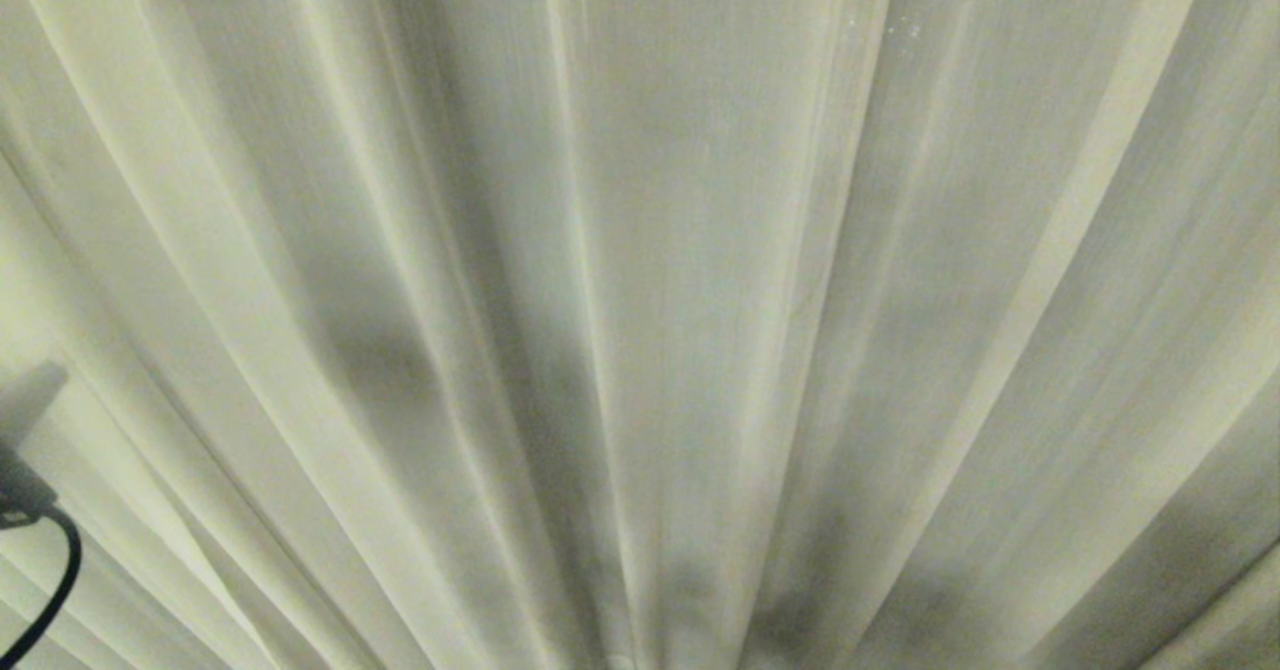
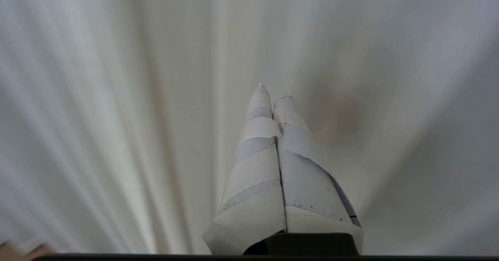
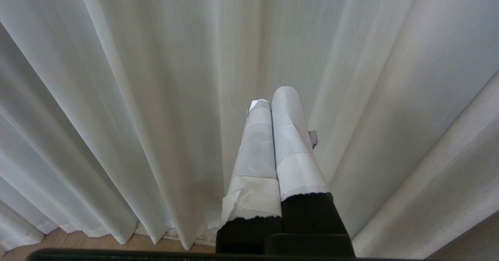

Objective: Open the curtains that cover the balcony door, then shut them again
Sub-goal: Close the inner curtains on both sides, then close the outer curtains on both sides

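The cream pleated curtains fill the whole head view and hang drawn across, so the balcony door is hidden behind them. In the left wrist view my left gripper is shut, its tape-wrapped fingers pressed together with no fabric showing between them, pointing at the curtains close ahead. Only a dark bit of the left arm shows at the lower left edge of the head view. My right gripper is shut and empty, parked low in front of the curtains.
A black cable loops below the left arm. In the right wrist view the curtain hem meets a wooden floor, and a thicker cream panel hangs beside the thinner pleats.
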`<state>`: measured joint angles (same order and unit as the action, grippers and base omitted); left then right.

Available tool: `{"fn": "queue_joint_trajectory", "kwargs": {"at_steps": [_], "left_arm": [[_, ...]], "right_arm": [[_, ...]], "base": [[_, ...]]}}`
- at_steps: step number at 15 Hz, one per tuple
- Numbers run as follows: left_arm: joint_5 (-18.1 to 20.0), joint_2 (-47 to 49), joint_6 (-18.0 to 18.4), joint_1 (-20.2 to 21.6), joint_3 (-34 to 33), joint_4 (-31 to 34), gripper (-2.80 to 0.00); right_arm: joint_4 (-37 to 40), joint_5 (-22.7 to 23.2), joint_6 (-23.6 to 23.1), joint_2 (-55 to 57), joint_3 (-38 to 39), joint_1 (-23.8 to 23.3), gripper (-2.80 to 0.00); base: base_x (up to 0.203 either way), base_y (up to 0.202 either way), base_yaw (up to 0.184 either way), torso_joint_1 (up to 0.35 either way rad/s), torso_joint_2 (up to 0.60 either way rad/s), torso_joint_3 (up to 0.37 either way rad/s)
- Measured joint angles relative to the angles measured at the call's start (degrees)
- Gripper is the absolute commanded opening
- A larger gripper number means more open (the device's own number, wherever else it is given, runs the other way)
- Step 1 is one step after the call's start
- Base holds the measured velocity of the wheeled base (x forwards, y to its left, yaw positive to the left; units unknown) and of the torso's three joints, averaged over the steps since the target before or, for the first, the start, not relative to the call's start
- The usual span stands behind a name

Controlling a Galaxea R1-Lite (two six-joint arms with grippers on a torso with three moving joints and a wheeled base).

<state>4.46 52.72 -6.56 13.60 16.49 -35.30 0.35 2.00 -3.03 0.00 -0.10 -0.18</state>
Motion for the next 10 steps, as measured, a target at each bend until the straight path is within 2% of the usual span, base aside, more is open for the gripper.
{"fn": "queue_joint_trajectory", "kwargs": {"at_steps": [4,7,10], "left_arm": [[3.9,-0.5,3.4,-1.9,-4.4,0.0,-2.8],[6.3,-1.7,3.8,-3.3,-7.5,0.0,-2.8],[6.8,-6.1,3.7,-4.5,-13.4,0.3,-2.8]], "right_arm": [[0.0,0.0,0.0,0.0,0.0,0.0,-2.8],[0.0,0.0,0.0,0.0,0.0,0.0,-2.8],[0.0,0.0,0.0,0.0,0.0,0.0,-2.8]], "base": [[0.0,0.0,0.0,0.0,0.0,0.0],[0.0,0.0,0.0,0.0,0.0,0.0],[0.0,0.0,0.0,0.0,0.0,0.0]]}}
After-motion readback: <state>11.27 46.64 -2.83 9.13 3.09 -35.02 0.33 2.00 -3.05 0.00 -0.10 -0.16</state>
